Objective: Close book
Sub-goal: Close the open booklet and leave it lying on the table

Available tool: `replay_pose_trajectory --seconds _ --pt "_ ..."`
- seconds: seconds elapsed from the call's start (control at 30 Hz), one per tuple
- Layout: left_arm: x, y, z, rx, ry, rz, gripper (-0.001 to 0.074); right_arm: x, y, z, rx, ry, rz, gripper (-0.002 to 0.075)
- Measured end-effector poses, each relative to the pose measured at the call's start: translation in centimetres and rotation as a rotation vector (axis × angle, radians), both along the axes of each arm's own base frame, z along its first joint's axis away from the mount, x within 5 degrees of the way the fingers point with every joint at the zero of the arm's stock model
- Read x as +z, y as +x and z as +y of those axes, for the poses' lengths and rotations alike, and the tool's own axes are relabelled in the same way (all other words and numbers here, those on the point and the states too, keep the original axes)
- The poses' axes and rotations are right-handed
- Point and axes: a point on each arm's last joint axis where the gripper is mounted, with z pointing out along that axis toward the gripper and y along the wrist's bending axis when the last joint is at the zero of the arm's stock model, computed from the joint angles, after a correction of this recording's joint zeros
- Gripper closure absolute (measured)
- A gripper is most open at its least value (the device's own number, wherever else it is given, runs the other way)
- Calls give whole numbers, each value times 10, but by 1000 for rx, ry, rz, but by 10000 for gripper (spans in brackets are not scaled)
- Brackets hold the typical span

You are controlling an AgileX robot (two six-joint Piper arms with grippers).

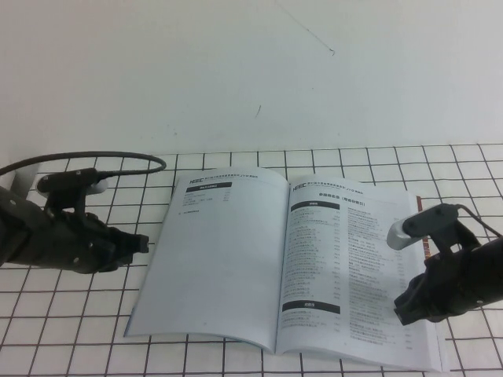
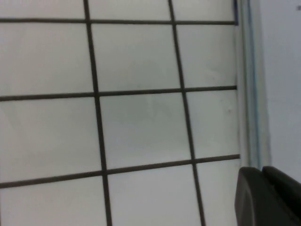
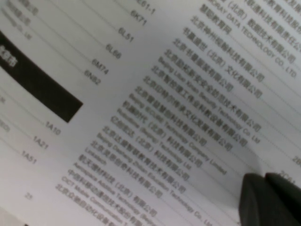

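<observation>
The book (image 1: 259, 259) lies open and flat in the middle of the worktop (image 1: 71, 330), which is white with a black grid. Its spine runs from far to near. The left page is mostly blank with a small dark heading at its far corner. The right page is filled with columns of small print under dark heading bars.

The left pincer (image 1: 144, 243) sits low over the worktop just beside the book's left edge, pointing right toward it but apart from it. In the left wrist view its dark tips (image 2: 265, 193) are pressed together, holding nothing, with the grid and the book's edge (image 2: 282, 94) beyond them. A black cable (image 1: 126, 157) loops over the left arm on the far side.

The right pincer (image 1: 405, 308) hangs over the near right part of the right page, close to the book's right edge. In the right wrist view its tips (image 3: 268, 200) are also pressed together, just above the printed lines (image 3: 141, 94), gripping nothing.
</observation>
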Motion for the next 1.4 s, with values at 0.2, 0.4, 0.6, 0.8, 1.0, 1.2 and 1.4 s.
replay_pose_trajectory --seconds 0.2,0.4,0.6,0.8,1.0,1.2,1.4 --pt "-29 7 2 26 18 62 738 -3 1 0 -6 1 8 729" --pt "-36 9 0 19 11 85 738 -2 2 1 -1 4 10 729" --pt "-36 5 -28 -96 39 70 738 -2 2 1 -1 4 10 729" --pt "-34 -7 -68 -218 33 67 738 -3 2 1 -1 4 12 729" --pt "-9 -23 -92 -242 -85 47 738 -3 2 1 -6 7 11 729" --pt "58 -41 -106 -325 -278 -156 738 -2 3 1 -17 10 5 729" --pt "109 -64 -108 -459 -358 -340 738 8 0 -2 27 -17 -24 729"
